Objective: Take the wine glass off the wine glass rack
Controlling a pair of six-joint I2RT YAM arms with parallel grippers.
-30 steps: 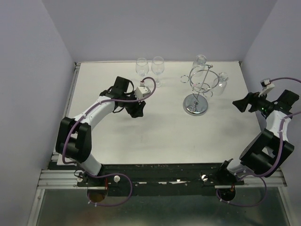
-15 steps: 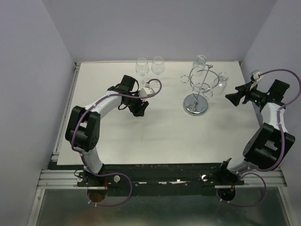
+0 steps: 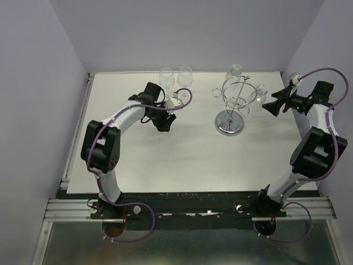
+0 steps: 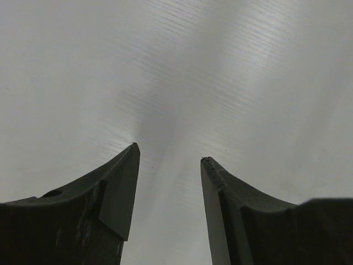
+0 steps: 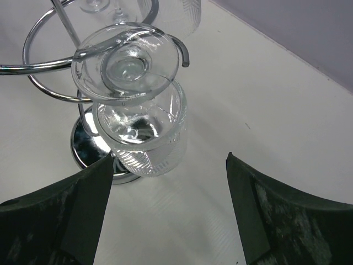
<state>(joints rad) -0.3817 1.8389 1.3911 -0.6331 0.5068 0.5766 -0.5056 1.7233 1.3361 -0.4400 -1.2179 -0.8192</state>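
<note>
Right claw (image 5: pixel 168 161) has swung closer to the wine glass rack (image 3: pixel 230 125) and is wide open; the wine glass (image 5: pixel 142 131) hangs upside down just ahead of it. Left claw (image 4: pixel 169 155) is open too, over the worktop (image 3: pixel 182 163).

Gap in right gripper (image 5: pixel 170 161): wide, bare table (image 5: pixel 265 94) below.
Ahead, by its left finger: wine glass (image 5: pixel 144 138) hanging on rack (image 5: pixel 33 69) blocks.
Ahead, by its right finger: free.
Gap in left gripper (image 4: pixel 168 154): only table.
</note>
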